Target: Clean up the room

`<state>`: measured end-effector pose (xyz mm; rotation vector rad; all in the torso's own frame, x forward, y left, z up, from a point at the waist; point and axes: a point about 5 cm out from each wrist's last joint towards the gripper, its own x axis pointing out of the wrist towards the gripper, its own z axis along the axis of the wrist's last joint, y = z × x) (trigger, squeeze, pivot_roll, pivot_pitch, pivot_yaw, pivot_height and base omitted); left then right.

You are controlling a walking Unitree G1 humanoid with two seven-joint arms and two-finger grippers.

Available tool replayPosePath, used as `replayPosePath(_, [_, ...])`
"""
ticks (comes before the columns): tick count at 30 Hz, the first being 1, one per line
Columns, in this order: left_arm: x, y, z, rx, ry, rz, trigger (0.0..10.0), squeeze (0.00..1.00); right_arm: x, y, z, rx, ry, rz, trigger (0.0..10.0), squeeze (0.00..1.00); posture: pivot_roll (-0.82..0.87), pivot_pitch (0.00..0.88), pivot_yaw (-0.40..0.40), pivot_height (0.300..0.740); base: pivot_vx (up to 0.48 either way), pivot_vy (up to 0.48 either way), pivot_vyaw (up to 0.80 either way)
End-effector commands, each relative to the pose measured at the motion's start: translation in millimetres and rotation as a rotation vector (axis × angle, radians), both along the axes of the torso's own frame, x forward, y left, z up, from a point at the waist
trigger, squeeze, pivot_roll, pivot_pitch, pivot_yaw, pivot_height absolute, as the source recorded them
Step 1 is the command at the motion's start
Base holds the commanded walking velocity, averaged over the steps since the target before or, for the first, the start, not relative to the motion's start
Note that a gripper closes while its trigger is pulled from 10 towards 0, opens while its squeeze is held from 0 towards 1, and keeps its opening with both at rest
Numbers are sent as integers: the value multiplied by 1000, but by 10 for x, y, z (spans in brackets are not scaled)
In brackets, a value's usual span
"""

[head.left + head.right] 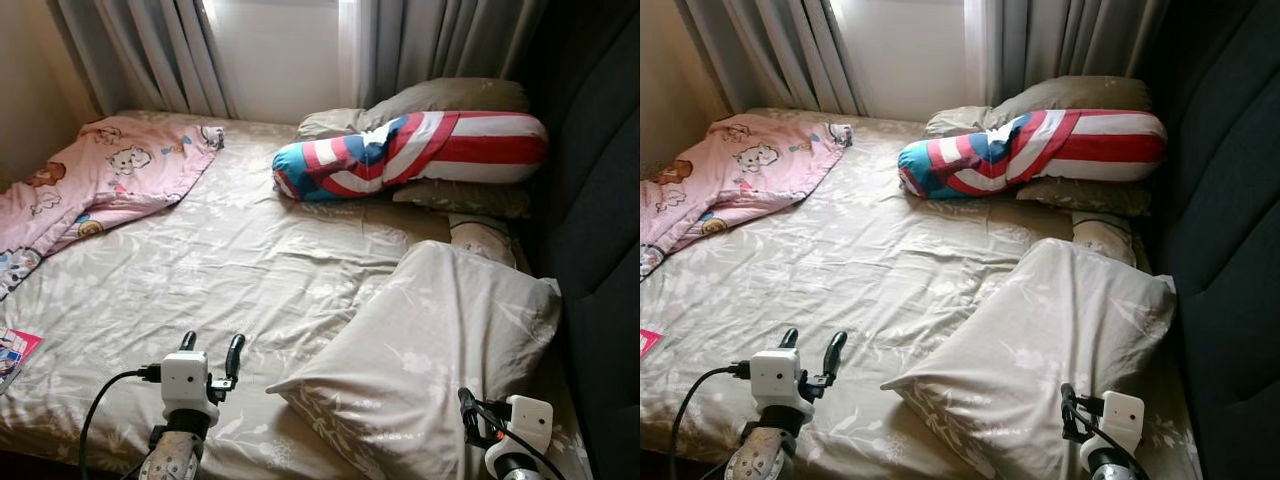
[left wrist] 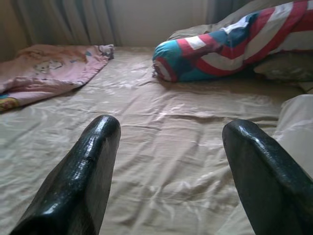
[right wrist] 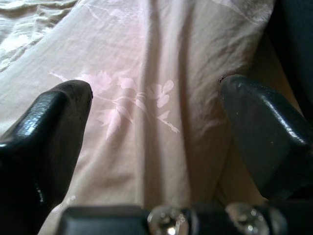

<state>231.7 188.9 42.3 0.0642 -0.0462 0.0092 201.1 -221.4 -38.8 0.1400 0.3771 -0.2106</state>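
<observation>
A big beige flowered pillow [image 1: 430, 355] lies askew on the near right of the bed [image 1: 240, 270]. My right gripper [image 3: 156, 105] hovers open just above its near end, fingers [image 3: 54, 122] spread over the fabric. My left gripper [image 1: 211, 345] is open over the bare sheet near the front edge, to the left of that pillow. A red, white and blue bolster [image 1: 410, 152] rests on more beige pillows [image 1: 450, 98] at the head. A pink cartoon blanket [image 1: 95, 185] is bunched at the far left.
Grey curtains [image 1: 150, 50] and a bright window run along the far side. A dark padded headboard [image 1: 595, 220] stands along the right. A colourful booklet [image 1: 15, 350] lies at the bed's left edge. A small patterned cushion [image 1: 485, 238] peeks behind the big pillow.
</observation>
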Motion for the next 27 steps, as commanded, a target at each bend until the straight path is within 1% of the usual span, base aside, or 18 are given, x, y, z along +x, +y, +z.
replayPosePath(1, [29,12,-58,4,49,-1,10000,0,-36,23,-43,9,26,-3,10000,0,-99,0,-8,740,0,0,0])
replayPosePath(2, [43,29,-96,-4,72,9,10000,0,-27,30,-47,11,30,-2,10000,0,-99,0,-7,740,0,0,0])
replayPosePath(3, [57,58,-136,-37,118,37,10000,0,-5,36,-49,17,36,-5,10000,0,-98,0,-5,740,0,0,0])
replayPosePath(4, [87,90,-221,-51,180,56,10000,0,22,35,-58,30,50,-18,10000,0,-95,0,-3,740,0,0,0])
replayPosePath(6, [103,109,-277,-57,216,55,10000,0,41,38,-63,31,63,-25,10000,0,-93,0,0,740,0,0,0])
replayPosePath(7, [103,109,-277,-57,216,55,10000,0,41,38,-63,31,63,-25,10000,0,-93,0,0,740,0,0,0])
replayPosePath(10, [119,129,-379,-33,283,38,10000,0,85,17,-66,44,85,-60,10000,0,-81,0,12,740,0,0,0])
replayPosePath(12, [122,171,-433,-17,326,36,10000,0,109,-29,-74,66,111,-126,10000,0,-76,6,23,740,0,0,0])
replayPosePath(13, [121,205,-449,-24,338,48,10000,0,116,-36,-84,89,123,-159,10000,0,-74,23,33,740,0,0,0])
replayPosePath(15, [118,220,-452,-30,342,55,10000,0,111,-41,-95,86,139,-170,10000,0,-71,36,37,740,0,0,0])
replayPosePath(16, [111,238,-453,-21,347,48,10000,0,76,-67,-135,92,186,-219,10000,0,-57,51,47,740,0,0,0])
replayPosePath(17, [97,258,-445,-14,343,42,10000,0,50,-90,-158,131,202,-276,10000,0,-49,68,57,740,0,0,0])
replayPosePath(19, [75,284,-437,-11,339,42,10000,0,36,-94,-172,162,205,-301,10000,0,-46,80,69,740,0,0,0])
replayPosePath(20, [75,284,-437,-11,339,42,10000,0,36,-94,-172,162,205,-301,10000,0,-46,80,69,740,0,0,0])
replayPosePath(21, [54,311,-435,-2,341,39,10000,0,33,-80,-184,176,215,-298,10000,1000,-39,93,77,740,0,0,0])
replayPosePath(24, [23,353,-456,12,349,34,10000,0,61,-33,-196,189,241,-263,10000,1000,-31,107,86,740,0,0,0])
replayPosePath(27, [14,370,-452,15,349,34,10000,0,85,-10,-188,212,229,-262,10000,1000,-28,112,89,740,0,0,0])
